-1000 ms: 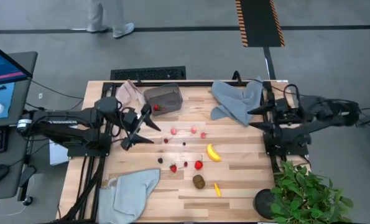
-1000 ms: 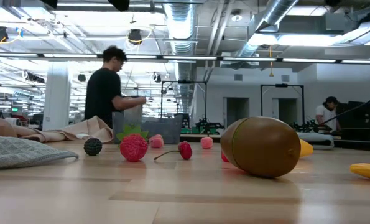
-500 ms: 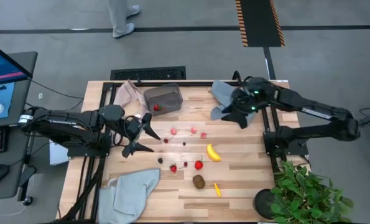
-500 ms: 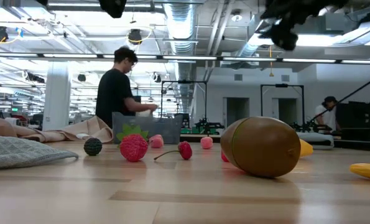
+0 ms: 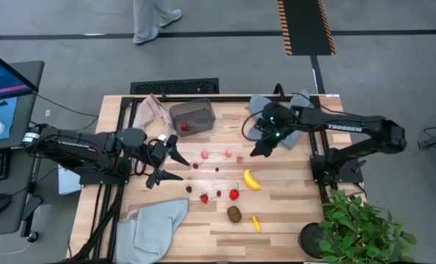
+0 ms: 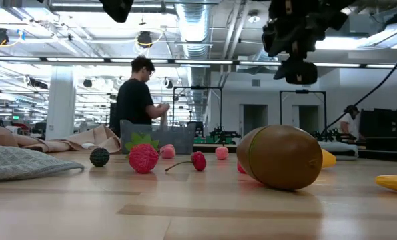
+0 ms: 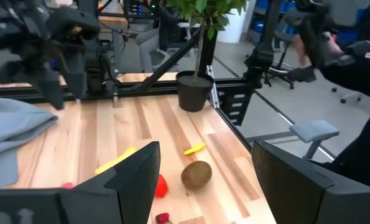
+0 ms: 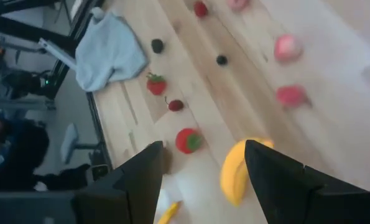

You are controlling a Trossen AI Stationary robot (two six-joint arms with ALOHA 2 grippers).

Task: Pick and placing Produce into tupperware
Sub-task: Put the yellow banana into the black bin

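From above, the tupperware [image 5: 192, 115] sits at the surface's [image 5: 291, 209] far edge, holding one red piece, which the low view cannot show. Near the tupperware, the left claw [image 5: 172, 164] hovers released, fingers spread. The right claw [image 5: 259, 144], also released, hangs above the banana [image 5: 251, 180].

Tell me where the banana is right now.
In the high view the banana lies on the table's right half, just right of a strawberry, with the open right gripper hovering just beyond it toward the far edge.
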